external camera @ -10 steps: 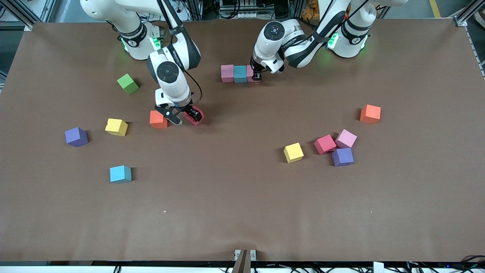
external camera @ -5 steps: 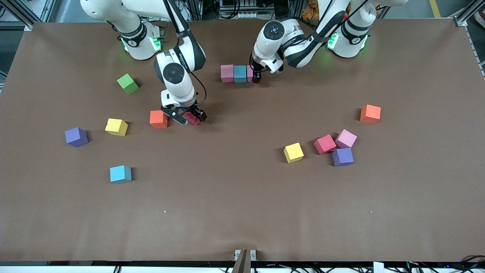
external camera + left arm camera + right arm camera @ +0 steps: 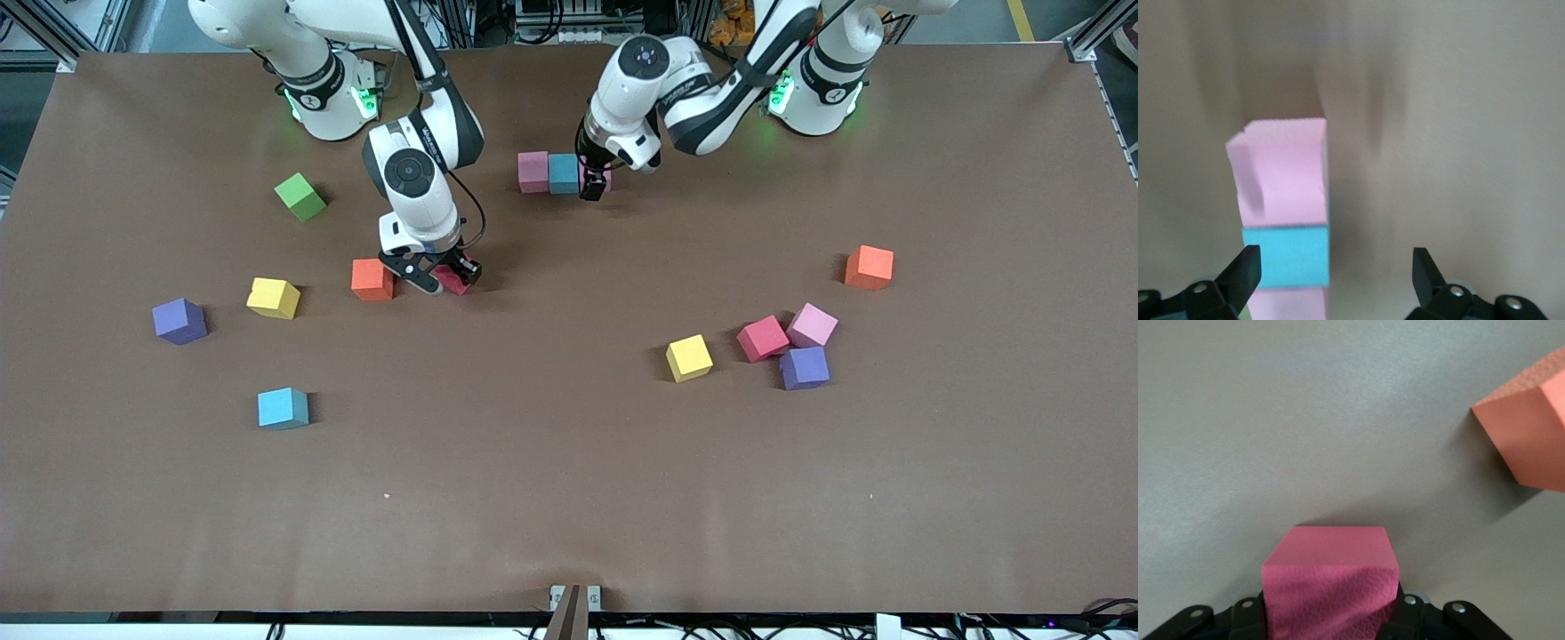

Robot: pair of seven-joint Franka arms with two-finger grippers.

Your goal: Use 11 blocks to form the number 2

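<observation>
I am looking down on a brown surface [image 3: 569, 462] with cubes scattered across it. Counting the blocks: three pink, two blue, two red, two yellow, two orange, two purple and one green cube [image 3: 300, 196]. A row of three, the start of the number 2 [image 3: 564, 172], is sitting near the arms' bases: pink block [image 3: 533, 172], blue block [image 3: 564, 173], and a second pink one mostly hidden under the left pincer [image 3: 593, 185].

The left wrist view is showing me what the front view hides: the fingers [image 3: 1245, 272] are standing spread wide and released, just above the row, with nothing between them. The right wrist view is showing the right pincer [image 3: 442, 277] clenched on the red block [image 3: 1331, 587], with the orange block [image 3: 1528, 433] just beside it; from the front that red block [image 3: 452, 280] is barely peeking out.

Compared with a second ago, the left pincer has let go of the end pink block and is lifting off the row, while the right pincer, which was standing open around the red block, has now closed on it. The loose blocks are lying where they were.
</observation>
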